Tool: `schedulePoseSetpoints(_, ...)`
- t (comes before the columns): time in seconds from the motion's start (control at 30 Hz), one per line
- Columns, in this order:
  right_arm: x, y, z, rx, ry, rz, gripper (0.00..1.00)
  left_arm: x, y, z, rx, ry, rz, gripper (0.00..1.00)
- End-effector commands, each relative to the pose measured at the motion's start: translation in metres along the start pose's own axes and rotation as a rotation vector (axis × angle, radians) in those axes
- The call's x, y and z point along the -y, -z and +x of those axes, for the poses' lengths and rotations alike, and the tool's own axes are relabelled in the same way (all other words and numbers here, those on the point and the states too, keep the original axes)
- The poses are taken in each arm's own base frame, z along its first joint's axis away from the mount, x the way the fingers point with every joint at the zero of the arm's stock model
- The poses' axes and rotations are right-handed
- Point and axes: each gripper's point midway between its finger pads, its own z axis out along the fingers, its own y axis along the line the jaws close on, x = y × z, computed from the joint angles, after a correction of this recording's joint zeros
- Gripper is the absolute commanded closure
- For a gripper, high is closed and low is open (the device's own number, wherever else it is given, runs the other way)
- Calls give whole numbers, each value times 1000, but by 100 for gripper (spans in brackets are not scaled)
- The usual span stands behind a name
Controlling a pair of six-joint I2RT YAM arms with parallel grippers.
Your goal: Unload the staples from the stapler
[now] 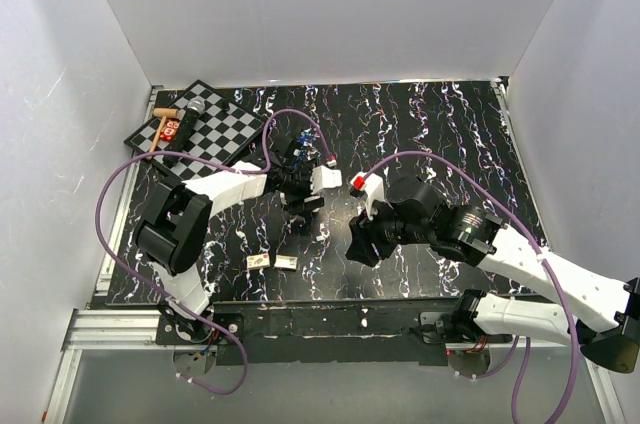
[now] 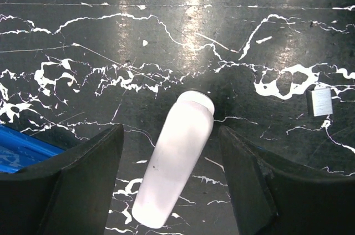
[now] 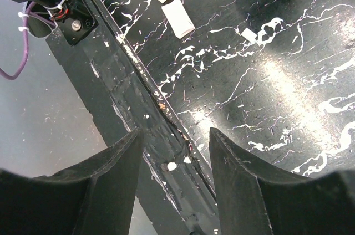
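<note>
The white-and-black left arm (image 1: 225, 189) reaches toward centre frame, the black two-finger left tool (image 1: 300, 209) pointing down, jaws apart. The right arm (image 1: 540, 264) enters from lower right, the right tool (image 1: 360, 244) likewise spread.

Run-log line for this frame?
left gripper open, astride stapler | right gripper open, empty | staples on table

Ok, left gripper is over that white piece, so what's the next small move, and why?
Probably lower the left gripper and close on the white piece: its jaws stand open with the piece lying between them, a gap on either side. The right gripper is open, holding nothing, well away.
</note>
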Motion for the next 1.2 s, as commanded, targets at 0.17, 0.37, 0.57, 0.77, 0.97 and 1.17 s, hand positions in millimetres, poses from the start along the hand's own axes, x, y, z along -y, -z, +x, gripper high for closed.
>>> schedulePoseSetpoints(0.17,-3,-3,-7,26,18,-23,41,-7,0,-13,22,-11,17,42)
schedulePoseSetpoints(0.37,-4,-2,-7,29,13,-26,41,-3,0,-9,8,7,28,57)
schedulePoseSetpoints(0.57,-4,0,-5,35,5,-29,41,0,1,-6,2,24,26,88)
schedulePoseSetpoints(0.77,-4,10,-9,59,6,-13,41,-6,12,-24,52,60,-6,100)
schedulePoseSetpoints(0.97,-5,25,-17,84,25,2,42,-7,36,-58,173,104,-41,100)
schedulePoseSetpoints(1.17,-3,41,-27,117,55,36,42,4,70,-95,334,143,-52,100)
